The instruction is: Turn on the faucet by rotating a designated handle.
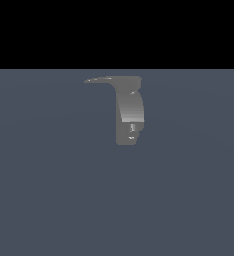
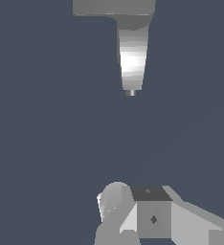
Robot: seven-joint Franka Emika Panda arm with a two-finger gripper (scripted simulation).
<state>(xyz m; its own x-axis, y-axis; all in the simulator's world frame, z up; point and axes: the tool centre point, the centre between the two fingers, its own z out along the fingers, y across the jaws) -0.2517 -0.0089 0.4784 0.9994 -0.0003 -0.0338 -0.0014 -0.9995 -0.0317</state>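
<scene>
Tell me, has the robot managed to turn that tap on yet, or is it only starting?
Only starting, it seems. Nothing looks done: in the exterior view the faucet stands alone, its handle sticking out to that view's left with no arm near it. In hand: the wrist view shows the gripper well apart from the faucet, facing it. Left: closing in, touching the handle and rotating it.

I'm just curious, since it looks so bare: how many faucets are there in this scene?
1. A single grey faucet stands alone on the dark floor, its thin handle pointing toward the exterior view's left. The wrist view shows the same one. Nothing else could hide another.
</scene>
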